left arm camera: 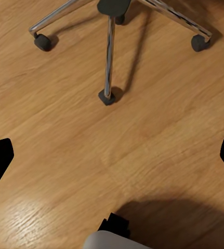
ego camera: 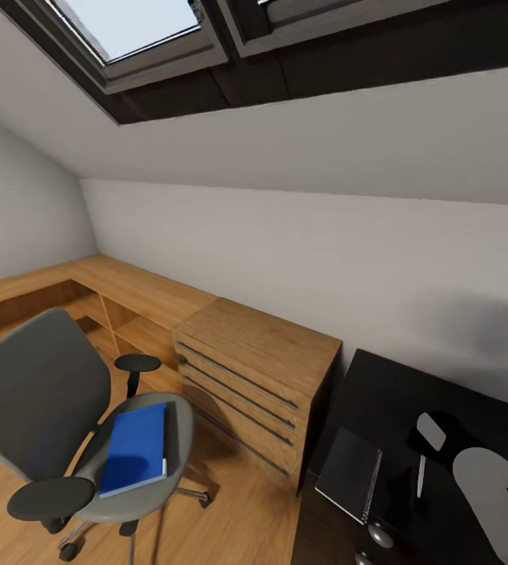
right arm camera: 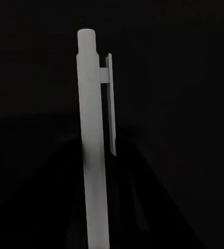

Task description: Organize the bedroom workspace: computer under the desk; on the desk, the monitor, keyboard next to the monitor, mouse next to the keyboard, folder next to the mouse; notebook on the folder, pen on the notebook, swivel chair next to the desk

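Right arm [ego camera: 493, 486] comes in low over the black worktop [ego camera: 387, 392], grey forearm shell angled toward the wall. Right tool [ego camera: 426, 439] sits above the pen [ego camera: 422, 475]. In the right wrist view the pen [right arm camera: 93, 145] runs straight along the tool axis, white barrel with clip, very close to the camera, against the dark top. Can't tell if the right tool is spread or pinching the pen; fingers not resolvable.

Left tool [left arm camera: 112, 155]: two black fingertips at the frame edges, wide apart, spread, nothing between them. It points down at the wooden floor [left arm camera: 143, 155]; ahead of it the chrome star base of the swivel chair [left arm camera: 109, 57] with black casters.

Notebook [ego camera: 352, 475] lies flat on the worktop, just beside the right tool on the chair side, spiral edge toward the pen. Folder [ego camera: 136, 447], blue, lies on the swivel chair [ego camera: 34, 392] seat, well apart from the right tool. Wooden drawer chest [ego camera: 254, 369] stands between chair and worktop. Sloped white wall, skylight [ego camera: 128, 23] overhead.
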